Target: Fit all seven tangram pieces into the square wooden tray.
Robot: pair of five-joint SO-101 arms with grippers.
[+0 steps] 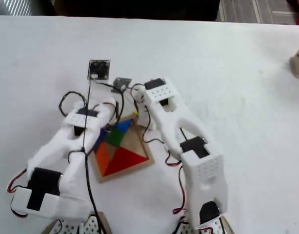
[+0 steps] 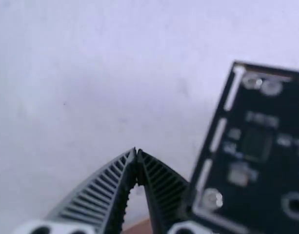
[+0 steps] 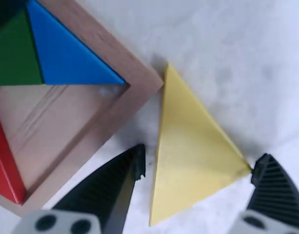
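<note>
R gripper [image 3: 200,162] fingers spread either side of yellow triangle [image 3: 188,146], just outside tray [image 3: 121,106] corner, L gripper [image 2: 136,155] tips pressed together

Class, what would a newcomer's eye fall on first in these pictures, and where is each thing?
The wooden tray of bright pieces lies between the left arm and right arm. A yellow triangle lies on the table just outside the tray's corner, inside the open right gripper. The left gripper is shut over bare table beside a dark circuit board.
</note>
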